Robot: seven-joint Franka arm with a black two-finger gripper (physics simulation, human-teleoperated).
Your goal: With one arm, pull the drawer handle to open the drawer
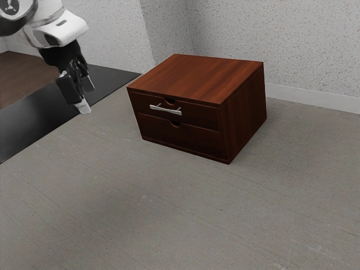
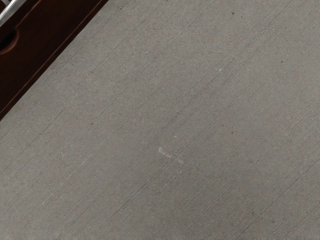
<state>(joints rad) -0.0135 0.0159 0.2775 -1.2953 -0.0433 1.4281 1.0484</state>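
Gray floor carries dark wood cabinet, speckled wall behind, black mat at exterior view's left. Top drawer looks shut, flush with cabinet front; silver handle lies across it. My end effector hangs above mat edge, well apart from handle, released, grasping nothing. My wrist view catches cabinet front and handle end past bare floor.

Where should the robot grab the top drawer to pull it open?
By the silver handle, from the front. It is a thin bar lying sideways and standing off the drawer front, so the hand can pinch it from above and below.
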